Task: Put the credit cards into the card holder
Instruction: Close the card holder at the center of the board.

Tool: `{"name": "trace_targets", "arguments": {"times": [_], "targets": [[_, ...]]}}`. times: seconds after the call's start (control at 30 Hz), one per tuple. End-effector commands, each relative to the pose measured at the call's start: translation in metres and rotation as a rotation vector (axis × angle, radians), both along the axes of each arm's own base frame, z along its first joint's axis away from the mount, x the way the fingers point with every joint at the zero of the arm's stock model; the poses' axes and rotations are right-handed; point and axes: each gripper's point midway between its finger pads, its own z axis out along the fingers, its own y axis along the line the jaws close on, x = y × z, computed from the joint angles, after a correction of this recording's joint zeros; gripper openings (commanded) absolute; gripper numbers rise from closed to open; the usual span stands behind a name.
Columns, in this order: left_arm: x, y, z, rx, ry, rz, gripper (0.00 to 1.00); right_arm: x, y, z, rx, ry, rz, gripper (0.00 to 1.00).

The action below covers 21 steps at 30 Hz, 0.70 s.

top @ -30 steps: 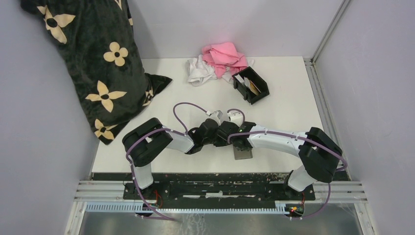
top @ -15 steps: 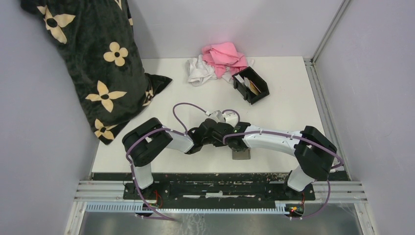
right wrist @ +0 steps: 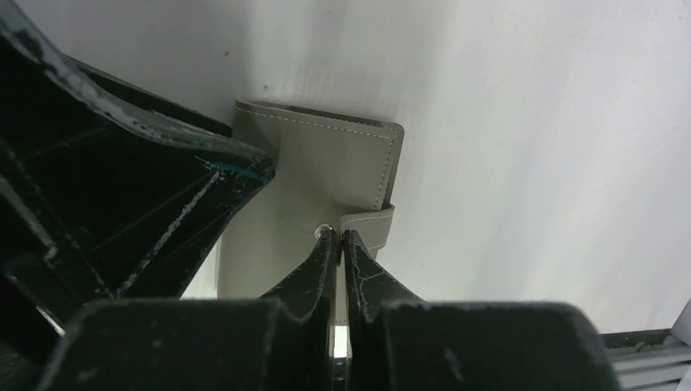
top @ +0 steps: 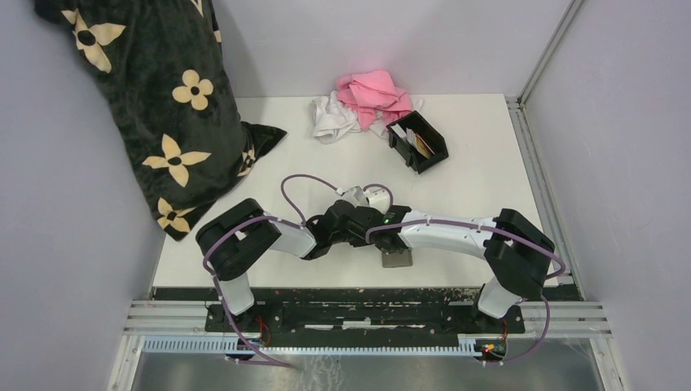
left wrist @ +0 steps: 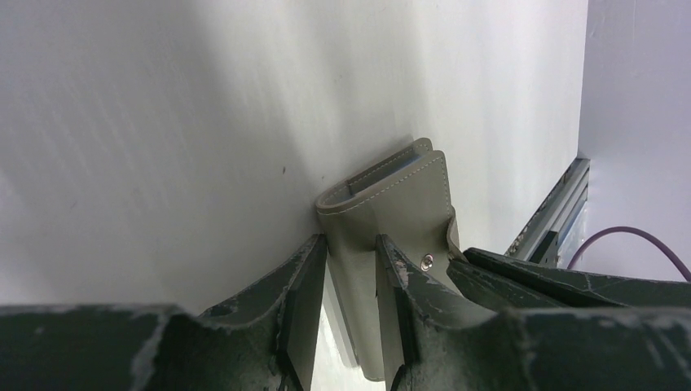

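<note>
The black card holder [top: 418, 141] stands at the back of the table with a tan card [top: 422, 144] and a white card [top: 399, 130] in it. The grey folding wallet [top: 397, 257] lies near the front edge, under both grippers. In the left wrist view my left gripper [left wrist: 350, 248] pinches the folded wallet [left wrist: 403, 199] by one side; a light blue edge [left wrist: 405, 160] shows inside the fold. In the right wrist view my right gripper [right wrist: 338, 236] is shut on the wallet's snap strap [right wrist: 368, 224], beside the metal snap.
A pink cloth [top: 375, 91] and a white cloth [top: 332, 118] lie at the back next to the holder. A black flowered pillow [top: 155, 106] leans at the left wall. The table's front edge and metal rails [top: 367, 314] run just in front of the wallet.
Both grippers and the wallet have shifted a little to the left and towards the front edge. The card holder and the cloths have not moved.
</note>
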Motion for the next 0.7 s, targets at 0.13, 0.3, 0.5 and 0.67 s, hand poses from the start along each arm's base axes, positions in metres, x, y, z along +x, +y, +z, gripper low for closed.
{"name": "trace_targets", "arguments": {"times": [0.13,0.3,0.5,0.67], "targets": [[-0.039,0.014,-0.012,0.087,0.021,-0.059,0.43,0.004,0.010,-0.022,-0.006,0.018,-0.014,0.08],[-0.044,0.019,-0.006,0.075,0.015,-0.056,0.45,0.002,0.010,-0.027,-0.007,0.029,-0.015,0.08],[-0.054,0.025,0.000,0.062,0.014,-0.058,0.46,0.001,0.009,-0.029,-0.007,0.034,-0.014,0.08],[-0.067,0.028,0.005,0.042,0.010,-0.058,0.46,0.000,0.008,-0.031,-0.012,0.035,-0.013,0.08]]}}
